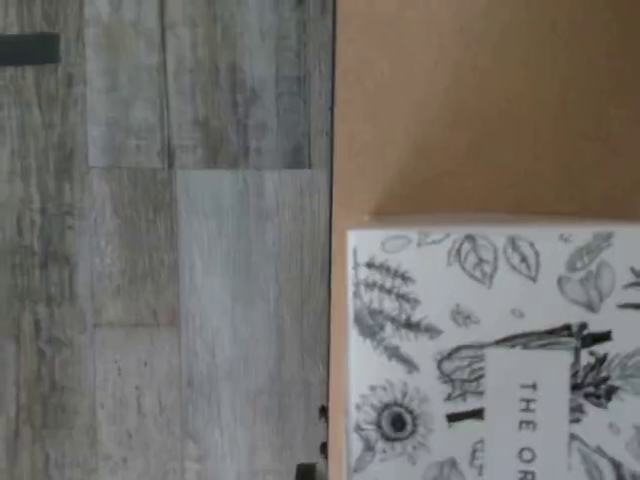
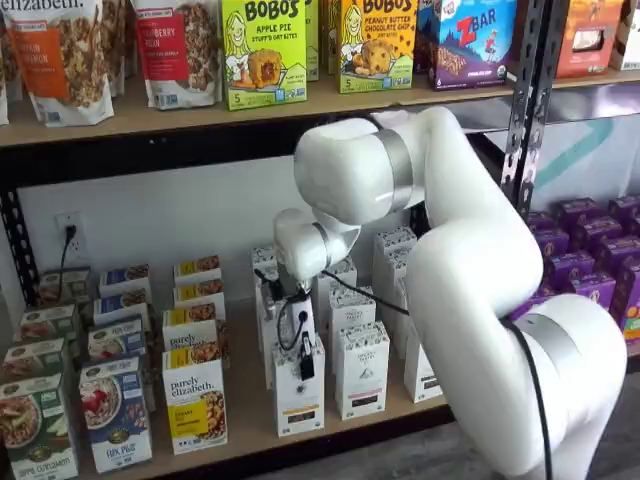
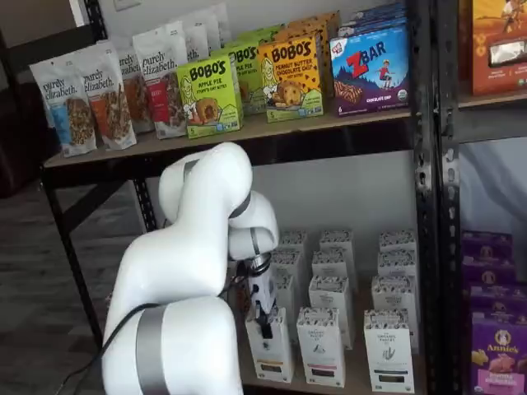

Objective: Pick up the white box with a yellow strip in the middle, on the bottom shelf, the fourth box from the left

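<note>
The arm (image 2: pixel 470 260) reaches over the bottom shelf (image 2: pixel 250 425). The white box (image 2: pixel 298 395) stands at its front edge. The gripper (image 2: pixel 305 362) hangs right at the box top; I cannot tell if it grips. Next, I think, close and lift straight up.

On the bottom shelf (image 2: pixel 240 425) I see rows of cartons running front to back, and my gripper (image 2: pixel 306 368) hangs over the top of the white box (image 2: pixel 298 400) at the front of its row. Left of it stands the purely elizabeth box (image 2: pixel 195 400), right of it a neighbouring carton (image 2: pixel 361 370). Bobo's boxes (image 2: pixel 263 52) sit on the shelf above.
</note>
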`<state>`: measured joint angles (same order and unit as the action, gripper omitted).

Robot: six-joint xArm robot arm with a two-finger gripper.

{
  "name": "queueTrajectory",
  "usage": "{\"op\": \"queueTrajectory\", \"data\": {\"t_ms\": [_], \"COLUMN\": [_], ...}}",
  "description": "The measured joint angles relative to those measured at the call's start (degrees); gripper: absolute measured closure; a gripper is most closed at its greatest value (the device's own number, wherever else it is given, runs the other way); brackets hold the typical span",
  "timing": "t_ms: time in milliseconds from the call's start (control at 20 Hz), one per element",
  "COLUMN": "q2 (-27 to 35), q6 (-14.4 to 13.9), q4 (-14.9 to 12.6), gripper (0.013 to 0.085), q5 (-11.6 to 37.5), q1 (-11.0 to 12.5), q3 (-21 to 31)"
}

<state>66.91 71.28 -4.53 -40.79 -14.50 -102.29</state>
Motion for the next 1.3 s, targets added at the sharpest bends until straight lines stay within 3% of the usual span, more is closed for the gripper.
{"op": "queueTrajectory", "data": {"t_ms": [200, 450, 650, 750, 1050, 1300], "q2": [-0.34, -1.42, -1.57, -1.66, -2.55, -5.53], "q6": [0.25, -0.69, -0.64, -0.58, 1.71, 1.75], "q4": [0.32, -0.88, -0.66, -0.53, 2.42, 2.93], "gripper": [0.033, 0.033, 0.049, 0.053, 0.053, 0.053], "q5": [0.13, 5.89, 7.01, 7.07, 4.92, 7.72], "q1": [0.0, 0.02, -0.11, -0.16, -0.3, -0.68], "q3": [0.55, 3.72, 4.2, 4.35, 4.93, 10.22]}}
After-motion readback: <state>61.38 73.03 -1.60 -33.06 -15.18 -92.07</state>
